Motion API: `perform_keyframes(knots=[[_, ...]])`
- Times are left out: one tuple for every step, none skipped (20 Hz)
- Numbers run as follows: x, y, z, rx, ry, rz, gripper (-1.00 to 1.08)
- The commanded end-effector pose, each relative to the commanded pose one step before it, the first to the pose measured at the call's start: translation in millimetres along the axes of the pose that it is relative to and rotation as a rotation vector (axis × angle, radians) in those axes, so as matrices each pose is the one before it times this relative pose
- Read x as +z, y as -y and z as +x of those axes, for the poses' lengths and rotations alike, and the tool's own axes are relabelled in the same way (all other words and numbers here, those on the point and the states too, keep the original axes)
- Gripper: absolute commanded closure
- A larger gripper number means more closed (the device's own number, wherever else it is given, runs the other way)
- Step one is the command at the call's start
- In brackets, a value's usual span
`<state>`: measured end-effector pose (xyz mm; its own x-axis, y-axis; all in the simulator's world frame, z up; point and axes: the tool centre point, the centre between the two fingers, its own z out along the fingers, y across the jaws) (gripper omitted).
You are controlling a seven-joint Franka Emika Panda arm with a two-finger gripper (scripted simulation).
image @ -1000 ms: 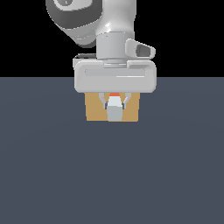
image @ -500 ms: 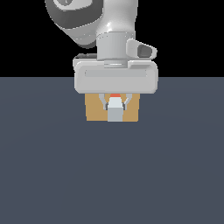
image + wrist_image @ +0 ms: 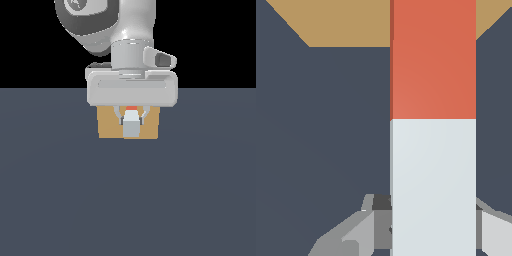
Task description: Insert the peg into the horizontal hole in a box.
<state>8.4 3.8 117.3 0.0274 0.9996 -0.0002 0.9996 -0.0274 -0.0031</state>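
The peg point(image 3: 130, 124) is held level in front of the tan box point(image 3: 107, 127); its pale grey end faces the exterior camera and a sliver of its orange-red half shows behind. My gripper point(image 3: 130, 120) is shut on the peg's pale half, fingers on both sides. In the wrist view the peg point(image 3: 433, 125) runs from the fingers point(image 3: 346, 235) to the box point(image 3: 341, 22), its orange-red end reaching the box face. The hole is hidden behind the peg and hand.
The box stands on a flat dark blue-grey floor point(image 3: 128, 200). My arm's white hand body point(image 3: 131, 90) hangs over the box's upper edge. Nothing else shows around them.
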Motion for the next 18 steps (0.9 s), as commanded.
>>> perform_keyframes(knots=[[-1.48, -0.37, 13.68, -0.00195, -0.00059, -0.00297, 1.08], [0.02, 0.15, 6.81, 0.0, 0.0, 0.0, 1.08], [-0.28, 0.2, 7.62, -0.00001, -0.00007, -0.00048, 1.08], [0.03, 0.13, 8.43, 0.0, 0.0, 0.0, 1.08], [-0.27, 0.17, 9.24, 0.0, -0.00008, -0.00048, 1.08], [0.03, 0.09, 9.85, 0.0, 0.0, 0.0, 1.08], [-0.27, 0.09, 9.24, 0.00002, -0.00008, -0.00048, 1.08], [0.03, -0.01, 8.48, 0.0, 0.0, 0.0, 1.08], [0.03, -0.06, 7.7, 0.0, 0.0, 0.0, 1.08], [-0.28, -0.06, 6.89, 0.00002, -0.00007, -0.00048, 1.08], [0.02, -0.16, 6.12, 0.0, 0.0, 0.0, 1.08], [0.02, -0.2, 5.33, 0.0, 0.0, 0.0, 1.08], [-0.29, -0.17, 4.52, 0.0, -0.00002, -0.00049, 1.08], [0.01, -0.23, 3.71, 0.0, 0.0, 0.0, 1.08], [0.01, -0.22, 2.9, 0.0, 0.0, 0.0, 1.08], [0.01, -0.18, 2.07, 0.0, 0.0, 0.0, 1.08], [0.0, -0.12, 1.24, 0.0, 0.0, 0.0, 1.08], [0.0, -0.04, 0.41, 0.0, 0.0, 0.0, 1.08]])
